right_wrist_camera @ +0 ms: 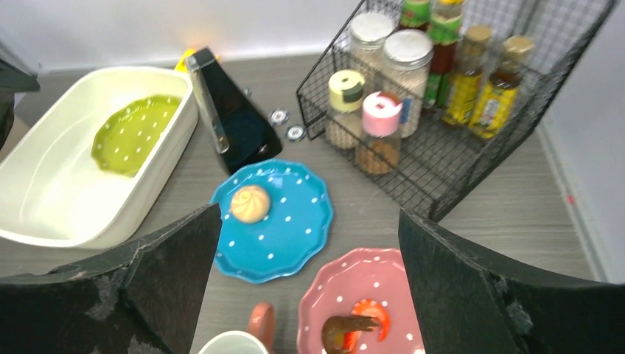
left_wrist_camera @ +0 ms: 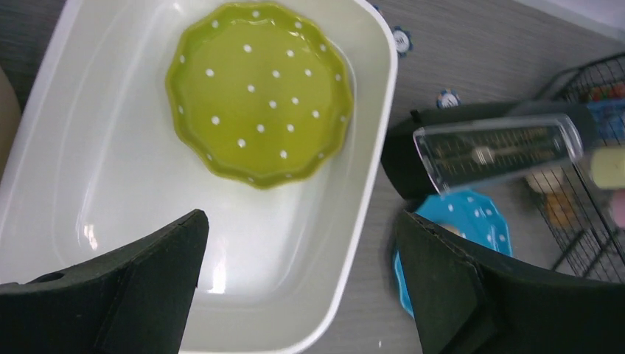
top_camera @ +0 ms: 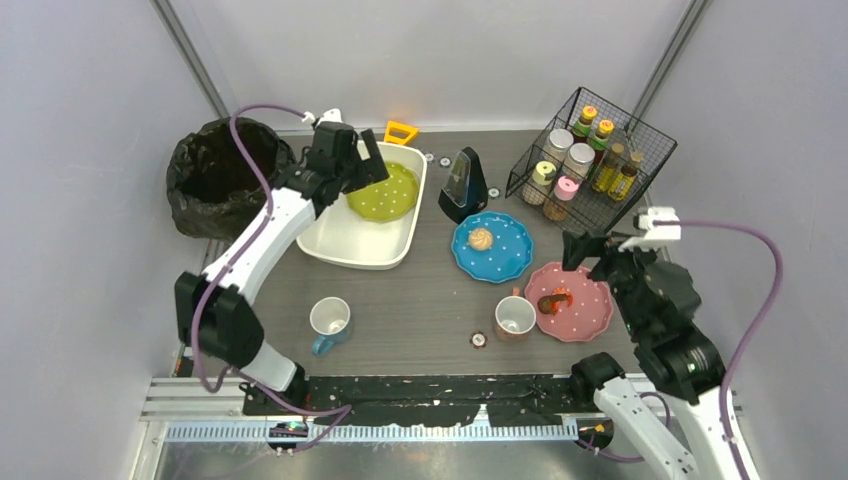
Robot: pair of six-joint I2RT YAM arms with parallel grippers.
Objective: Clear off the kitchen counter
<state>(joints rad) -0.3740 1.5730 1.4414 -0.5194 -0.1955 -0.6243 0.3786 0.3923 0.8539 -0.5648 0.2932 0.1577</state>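
While your left gripper (left_wrist_camera: 302, 221) is hanging over the white tub (left_wrist_camera: 103, 147) with its jaws standing wide apart and nothing between them, the green dotted plate (left_wrist_camera: 259, 92) is lying inside that tub. Your right gripper (right_wrist_camera: 309, 217) is gaping empty too, hovering near the pink plate (right_wrist_camera: 376, 276). The kitchen counter (top_camera: 420, 300) is stretching out ahead of both arm bases, carrying the tub, a blue plate (top_camera: 505, 255) with a bun (top_camera: 480, 238), two mugs (top_camera: 329, 320), a metronome (top_camera: 463, 185) and a wire basket (top_camera: 640, 130).
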